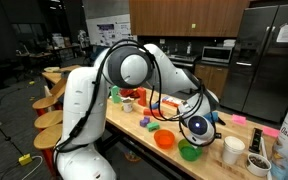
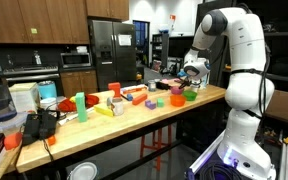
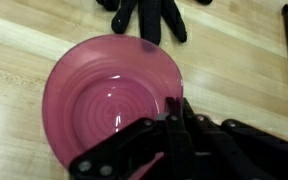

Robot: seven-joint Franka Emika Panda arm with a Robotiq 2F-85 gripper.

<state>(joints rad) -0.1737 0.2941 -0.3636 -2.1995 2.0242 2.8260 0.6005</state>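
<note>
Gripper [image 3: 172, 122]: 2 fingers drawn almost together astride the near rim of the pink bowl [image 3: 104, 100], apparently pinching it. The bowl sits directly below the wrist on the wooden table [image 3: 234, 80], upright, with nothing visible inside. A black object [image 3: 149, 15] lies just beyond its far rim. In an exterior view, an orange bowl [image 1: 164, 140] and a green bowl [image 1: 189, 152] stand near the gripper [image 1: 197, 126].

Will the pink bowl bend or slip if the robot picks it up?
The pink bowl looks like smooth, shiny plastic, so it is probably stiff and light, though maybe slippery. It sits wide and low on the wooden table, so a push would likely slide it, not tip it.
</note>
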